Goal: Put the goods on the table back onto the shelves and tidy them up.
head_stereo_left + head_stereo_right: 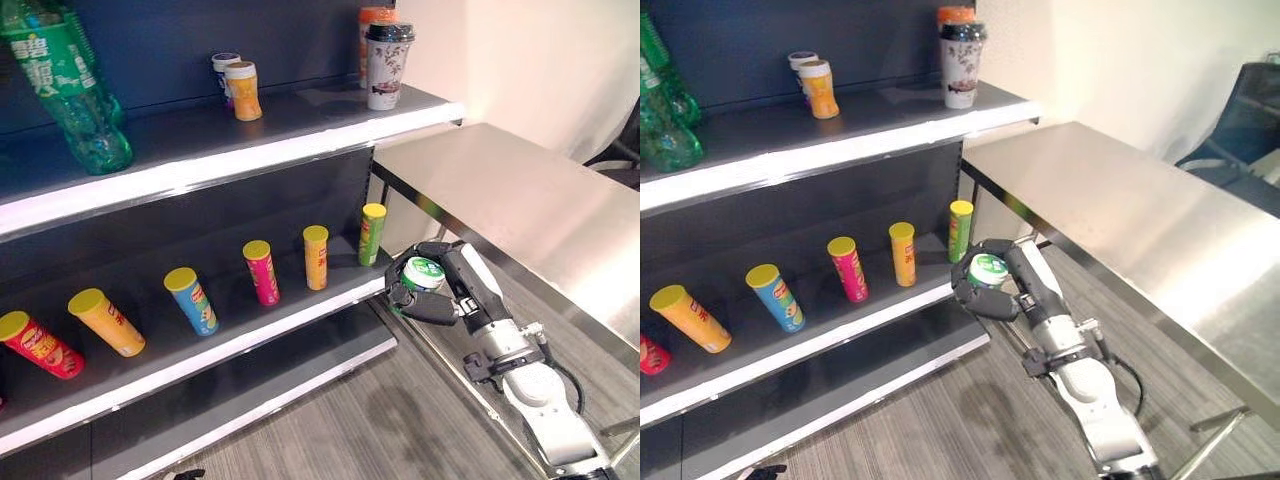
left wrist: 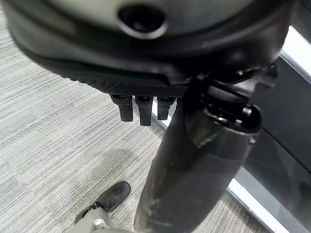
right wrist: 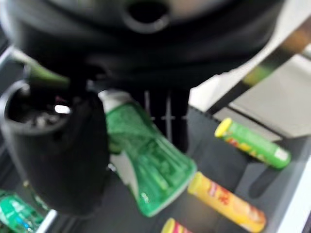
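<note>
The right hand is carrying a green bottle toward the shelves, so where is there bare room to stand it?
The right hand grips the green bottle. On the top shelf, a wide bare stretch lies between the green bottles and the small orange cans. The middle shelf is crowded with a row of chip tubes.

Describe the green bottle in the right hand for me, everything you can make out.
The green bottle is clear green plastic with ribbed sides and a white-and-green label; in the left eye view its round end faces up at the camera. The right hand holds it with fingers and thumb curled round its body. It hangs in the air beside the end of the middle shelf, near the upright green chip can, touching nothing but the hand. Its cap is hidden by the hand.
</note>
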You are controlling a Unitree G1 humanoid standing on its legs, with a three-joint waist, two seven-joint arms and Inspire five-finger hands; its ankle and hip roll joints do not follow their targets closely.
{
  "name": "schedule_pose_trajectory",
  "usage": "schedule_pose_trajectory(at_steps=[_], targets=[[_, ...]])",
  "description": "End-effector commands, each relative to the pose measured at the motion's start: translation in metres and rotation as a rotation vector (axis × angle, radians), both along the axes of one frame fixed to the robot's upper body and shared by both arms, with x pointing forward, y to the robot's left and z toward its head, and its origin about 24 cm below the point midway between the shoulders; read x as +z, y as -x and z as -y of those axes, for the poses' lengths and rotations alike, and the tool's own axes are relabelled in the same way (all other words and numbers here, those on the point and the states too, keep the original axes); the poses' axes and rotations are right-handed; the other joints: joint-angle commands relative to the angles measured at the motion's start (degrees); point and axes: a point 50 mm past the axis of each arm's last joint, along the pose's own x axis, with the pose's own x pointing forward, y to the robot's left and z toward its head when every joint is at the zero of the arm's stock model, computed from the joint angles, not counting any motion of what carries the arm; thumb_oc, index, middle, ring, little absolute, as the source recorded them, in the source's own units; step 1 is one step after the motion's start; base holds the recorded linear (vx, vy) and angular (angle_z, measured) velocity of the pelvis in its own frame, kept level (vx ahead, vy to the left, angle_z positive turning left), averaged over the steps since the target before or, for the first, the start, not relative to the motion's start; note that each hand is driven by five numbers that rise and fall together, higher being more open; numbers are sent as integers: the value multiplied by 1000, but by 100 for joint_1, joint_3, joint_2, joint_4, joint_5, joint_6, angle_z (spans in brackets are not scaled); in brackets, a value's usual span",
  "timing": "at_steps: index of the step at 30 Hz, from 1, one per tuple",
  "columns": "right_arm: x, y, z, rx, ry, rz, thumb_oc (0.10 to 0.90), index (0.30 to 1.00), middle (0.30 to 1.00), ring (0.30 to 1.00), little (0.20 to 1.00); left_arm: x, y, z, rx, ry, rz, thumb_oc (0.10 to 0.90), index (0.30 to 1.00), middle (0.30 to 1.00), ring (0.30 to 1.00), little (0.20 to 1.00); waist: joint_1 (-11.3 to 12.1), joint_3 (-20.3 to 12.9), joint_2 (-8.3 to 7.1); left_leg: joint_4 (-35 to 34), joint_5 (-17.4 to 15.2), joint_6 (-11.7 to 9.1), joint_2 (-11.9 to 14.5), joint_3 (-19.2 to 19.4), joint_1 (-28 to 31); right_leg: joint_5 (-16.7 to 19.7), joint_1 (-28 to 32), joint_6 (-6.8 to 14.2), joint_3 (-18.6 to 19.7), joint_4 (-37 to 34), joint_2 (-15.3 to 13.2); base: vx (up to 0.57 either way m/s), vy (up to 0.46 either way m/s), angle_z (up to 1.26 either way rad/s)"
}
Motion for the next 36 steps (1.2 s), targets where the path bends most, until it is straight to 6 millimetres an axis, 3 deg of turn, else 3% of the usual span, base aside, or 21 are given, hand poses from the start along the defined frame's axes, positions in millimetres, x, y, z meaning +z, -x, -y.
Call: schedule_pose_trajectory(at_steps=[1, 3, 4, 5, 7, 8, 10, 11, 14, 17, 20, 25, 26, 27, 28, 30, 31, 32, 34, 36], targets=[[71, 2, -13, 98, 48, 350, 400, 300, 300, 300, 300, 13, -35, -5, -72, -31, 125, 800, 900, 900, 900, 900, -49, -192, 279, -229, -621, 348, -45, -100, 39, -129, -100, 740, 172, -73, 58, 19, 233, 17], [78, 2, -21, 140, 27, 382, 400, 300, 300, 300, 300, 13, -35, -5, -70, -29, 134, 800, 900, 900, 900, 900, -223, -44, 260, -356, -594, 468, -192, -348, 153, -227, -289, 740, 1220, 222, 437, -17, 248, 33], [81, 4, -24, 160, 25, 395, 400, 300, 300, 300, 300, 14, -37, -5, -73, -27, 142, 800, 900, 900, 900, 900, -286, 46, 254, -388, -467, 545, -255, -336, 135, -509, -510, 561, 1626, 358, 699, -54, 153, 39], [81, 4, -24, 160, 25, 395, 400, 300, 300, 300, 300, 14, -37, -5, -73, -27, 142, 800, 900, 900, 900, 900, -264, 43, 254, -397, -466, 542, -254, -312, 138, -532, -554, 558, 1667, 401, 699, -61, 155, 40], [84, 7, -27, 189, 22, 411, 400, 300, 300, 300, 300, 14, -38, -2, -91, -21, 142, 800, 900, 900, 900, 900, -349, 112, 341, -437, -424, 626, -218, -447, 169, -1412, -795, 293, 2125, 613, 1463, 27, 127, 23], [84, 8, -29, 199, 23, 412, 400, 300, 300, 300, 300, 13, -39, 0, -105, -19, 137, 800, 900, 900, 900, 900, -359, 126, 354, -449, -424, 646, -218, -505, 193, -1625, -872, 245, 2187, 709, 1717, 63, 84, 23], [84, 11, -35, 240, 35, 410, 400, 300, 300, 300, 300, 12, -43, 5, -129, -18, 133, 800, 900, 900, 900, 900, -383, 231, 356, -479, -416, 653, -211, -686, 251, -1861, -1139, 159, 2183, 798, 2210, 79, -9, 42], [84, 11, -37, 251, 31, 414, 400, 300, 300, 300, 300, 12, -45, 6, -130, -18, 137, 800, 900, 900, 900, 900, -397, 294, 345, -480, -430, 636, -195, -745, 268, -1866, -1278, 156, 2241, 780, 2316, 80, -71, 56], [83, 9, -39, 260, 25, 411, 400, 300, 300, 300, 300, 14, -52, 7, -136, -18, 156, 800, 900, 900, 900, 900, -421, 393, 299, -480, -452, 566, -179, -909, 308, -1768, -1458, 216, 2420, 568, 2423, 117, -111, 36], [85, 9, -45, 293, 11, 413, 400, 300, 300, 300, 300, 15, -57, 10, -145, -10, 168, 800, 900, 900, 900, 900, -451, 478, 205, -452, -591, 392, -61, -1233, 479, -1476, -1603, 402, 2924, 93, 2433, 215, -227, 31], [85, 12, -48, 319, -2, 406, 400, 300, 300, 300, 300, 9, -38, 7, -89, -8, 121, 800, 900, 900, 900, 900, -414, 319, 121, -397, -707, 324, 95, -1381, 685, -1665, -1340, 298, 2897, -31, 2538, 283, -243, 60], [83, 13, -53, 400, -38, 369, 400, 300, 300, 300, 300, 1, -14, 9, 29, 23, 87, 800, 900, 900, 900, 900, -389, 81, 236, -67, -748, 142, 479, -1361, 672, -1782, -1058, 125, 2775, -270, 2878, 253, -216, 37], [84, 12, -58, 446, -61, 354, 400, 300, 300, 300, 300, 2, -18, 12, 28, 35, 110, 800, 900, 900, 900, 900, -340, 60, 280, 439, -507, 54, 564, -1368, 463, -1788, -934, 34, 2760, -443, 2980, 106, -124, -3], [84, 12, -58, 447, -61, 354, 400, 300, 300, 300, 300, 2, -18, 12, 29, 35, 110, 800, 900, 900, 900, 900, -353, 53, 287, 486, -529, 47, 575, -1382, 426, -1778, -937, 29, 2749, -457, 2986, 161, -199, 5], [86, 12, -62, 480, -76, 350, 400, 300, 300, 300, 300, 4, -25, 14, 7, 37, 134, 800, 900, 900, 900, 900, -311, 84, 296, 816, -300, -10, 609, -1390, 263, -1812, -817, -42, 2760, -570, 3052, 65, -163, 4], [89, 11, -66, 503, -85, 359, 400, 300, 300, 300, 300, 9, -42, 16, -17, 36, 187, 800, 900, 900, 900, 900, -230, 263, 212, 2051, 262, -130, 717, -1505, -424, -1864, -571, -227, 2674, -712, 3069, 52, -252, -1], [88, 10, -67, 502, -77, 355, 400, 300, 300, 300, 300, 13, -47, 13, 13, 23, 221, 800, 900, 900, 900, 900, -203, 375, 140, 2595, 336, -72, 818, -1423, -840, -1975, -366, -347, 2537, -806, 3051, 93, -213, 19], [87, 11, -67, 505, -66, 351, 400, 300, 300, 300, 300, 15, -49, 11, 41, 28, 240, 800, 900, 900, 900, 900, -148, 420, 100, 2309, 76, 14, 712, -1247, -1138, -2039, -231, -336, 2499, -880, 3004, 101, -131, 46], [87, 11, -68, 514, -60, 353, 400, 300, 300, 300, 300, 14, -49, 10, 47, 32, 238, 800, 900, 900, 900, 900, -125, 394, 88, 1913, -107, 81, 609, -1150, -1153, -2058, -194, -302, 2489, -917, 2971, 115, 41, 44], [87, 11, -69, 513, -61, 356, 400, 300, 300, 300, 300, 9, -38, 12, 72, 41, 199, 800, 900, 900, 900, 900, 2, 369, 150, 860, 278, 34, 463, -962, -1552, -2135, -107, -242, 2425, -982, 2991, 126, 94, 19]])
